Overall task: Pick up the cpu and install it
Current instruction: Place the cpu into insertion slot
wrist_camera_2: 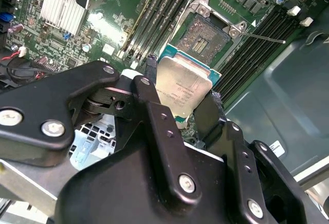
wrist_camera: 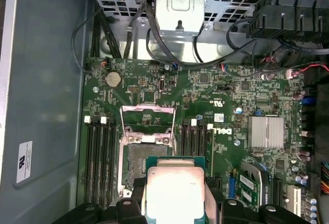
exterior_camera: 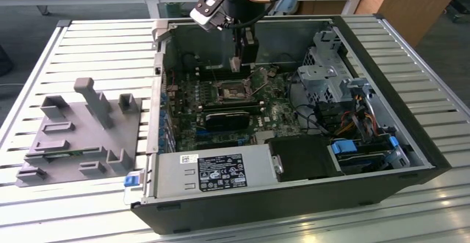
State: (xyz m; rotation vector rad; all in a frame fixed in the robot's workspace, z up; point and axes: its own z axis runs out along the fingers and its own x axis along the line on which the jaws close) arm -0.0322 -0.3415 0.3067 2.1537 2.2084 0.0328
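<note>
Fingers: two black fingers (wrist_camera_2: 153, 100) are closed on the cpu (wrist_camera_2: 182, 85), pressing on opposite edges.
Gripper: the gripper (exterior_camera: 236, 66) hangs from the arm inside the open case (exterior_camera: 411, 160), pointing down at the board (exterior_camera: 276, 111).
Cpu: its silver lid faces the camera in both wrist views, with a thin green-tan rim showing around it (wrist_camera: 175, 193). It is held in the air beside the socket and is not seated in it.
Socket: the socket (wrist_camera_2: 208, 34) lies open with its contact field bare, and its metal frame (wrist_camera: 147, 113) is swung up. In the exterior view it sits just below the gripper tip (exterior_camera: 233, 92).
Slots: dark memory slots (wrist_camera: 100, 157) run along both sides of the socket.
Heatsink: a small finned silver block (wrist_camera: 266, 131) stands on the board, well apart from the socket.
Tray: a grey fixture tray (exterior_camera: 81, 138) rests on the slatted table (exterior_camera: 96, 50), at the exterior view's left of the case.
</note>
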